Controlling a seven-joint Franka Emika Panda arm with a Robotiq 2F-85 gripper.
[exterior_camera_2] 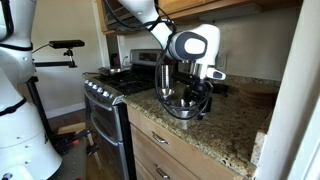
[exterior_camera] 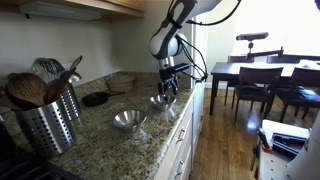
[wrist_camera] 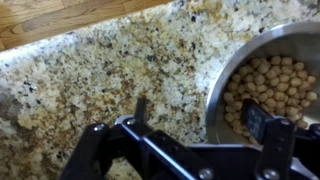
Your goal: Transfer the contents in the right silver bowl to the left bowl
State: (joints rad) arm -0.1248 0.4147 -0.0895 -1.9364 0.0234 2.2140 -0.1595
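- grasp approach in hand; pouring not yet begun.
- gripper (exterior_camera: 169,88) spread nearly full, holding nothing, hanging just over the right silver bowl (exterior_camera: 162,101) on the granite counter (exterior_camera: 95,145).
- in the wrist view, fingers (wrist_camera: 255,120) straddling the near rim, with pale round beans (wrist_camera: 272,80) heaped inside.
- left bowl (exterior_camera: 129,120) standing near but apart, seemingly empty.
- next, probably: drop onto the rim, pinch firmly, lift level, carry across, tip slowly.
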